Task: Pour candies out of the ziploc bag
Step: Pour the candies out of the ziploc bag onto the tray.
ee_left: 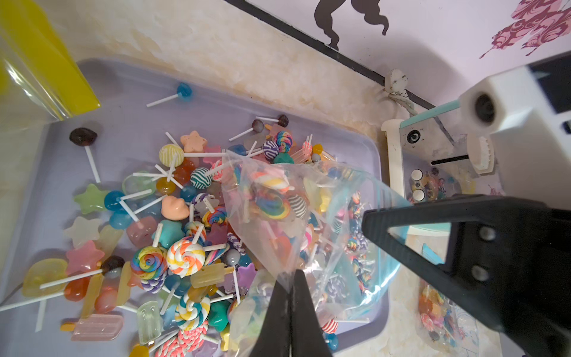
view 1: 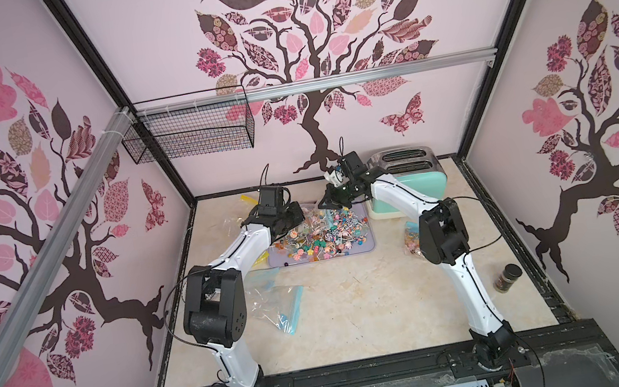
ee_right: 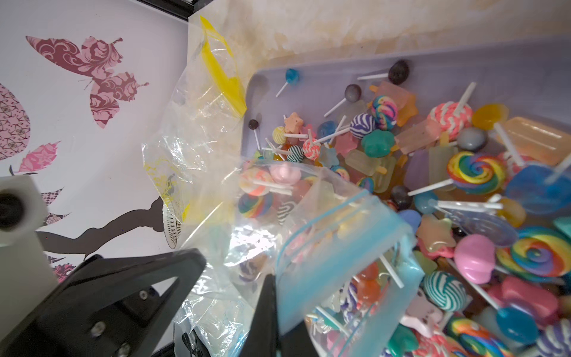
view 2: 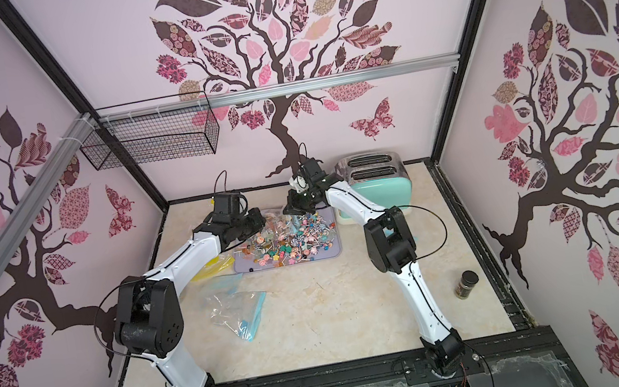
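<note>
The ziploc bag [ee_left: 287, 216] is clear with a blue zip edge [ee_right: 333, 247] and hangs low over a lavender tray [view 1: 368, 246], some sweets still inside. My left gripper [ee_left: 290, 289] is shut on a clear fold of it. My right gripper [ee_right: 275, 296] is shut on the blue zip edge. In both top views the two grippers [view 1: 300, 215] [view 1: 325, 202] face each other over the tray's far side, the bag [view 2: 276, 218] between them. The candies [view 1: 319, 237] [ee_left: 173, 247] [ee_right: 463, 173] lie heaped across the tray: tiny swirled, star and popsicle sweets on white sticks.
A mint toaster [view 1: 410, 178] stands right of the tray. A yellow-zipped empty bag [ee_right: 216, 102] lies at the tray's far left. Empty blue-zipped bags [view 1: 283, 304] lie near the left arm. A filled candy bag [view 1: 412, 241] and a spice jar [view 1: 507, 277] sit on the right. A wire basket [view 1: 188, 131] hangs on the wall.
</note>
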